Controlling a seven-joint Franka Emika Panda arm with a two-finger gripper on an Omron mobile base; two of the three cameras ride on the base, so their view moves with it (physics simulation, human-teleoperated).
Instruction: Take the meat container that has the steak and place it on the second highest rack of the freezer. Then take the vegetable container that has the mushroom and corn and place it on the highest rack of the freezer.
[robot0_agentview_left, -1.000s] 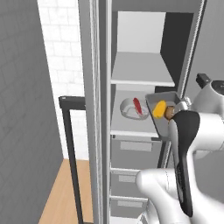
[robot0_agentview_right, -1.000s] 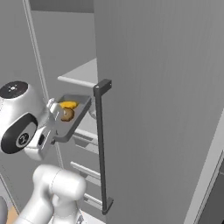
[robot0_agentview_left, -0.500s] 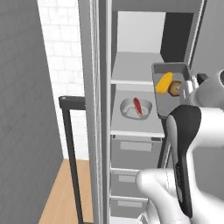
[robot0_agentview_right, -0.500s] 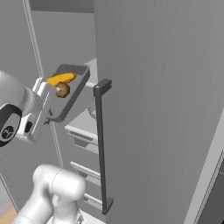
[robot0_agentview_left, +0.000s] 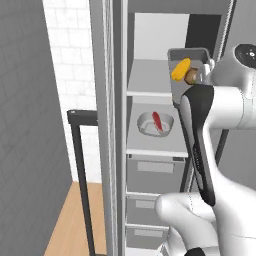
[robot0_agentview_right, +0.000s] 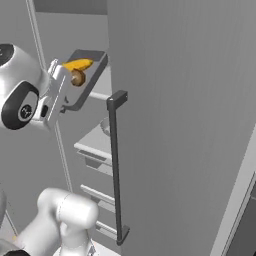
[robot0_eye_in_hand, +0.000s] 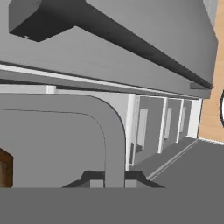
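Note:
The vegetable container (robot0_agentview_left: 175, 85) is a grey tray carrying yellow corn (robot0_agentview_left: 180, 69) and a brown mushroom (robot0_agentview_left: 191, 76). It hangs tilted in front of the highest rack (robot0_agentview_left: 147, 82) of the open freezer. My gripper (robot0_agentview_left: 203, 74) is shut on its right rim. In the right base view the vegetable container (robot0_agentview_right: 89, 75) is up beside the door edge, with my gripper (robot0_agentview_right: 61, 86) on its near rim. In the hand view the container's rim (robot0_eye_in_hand: 111, 131) runs between my fingertips (robot0_eye_in_hand: 94, 177). The meat container (robot0_agentview_left: 155, 123), a white bowl with the red steak, stands on the second highest rack (robot0_agentview_left: 137, 145).
Grey drawers (robot0_agentview_left: 155, 170) fill the freezer below the racks. The open freezer door (robot0_agentview_right: 190, 125) with its dark vertical handle (robot0_agentview_right: 115, 165) stands close on the right. A dark door handle (robot0_agentview_left: 82, 150) stands left of the freezer, over a wooden floor (robot0_agentview_left: 70, 225).
My gripper has lifted the vegetable container from the level of the second highest rack up to the highest rack. The meat container has stayed where it was.

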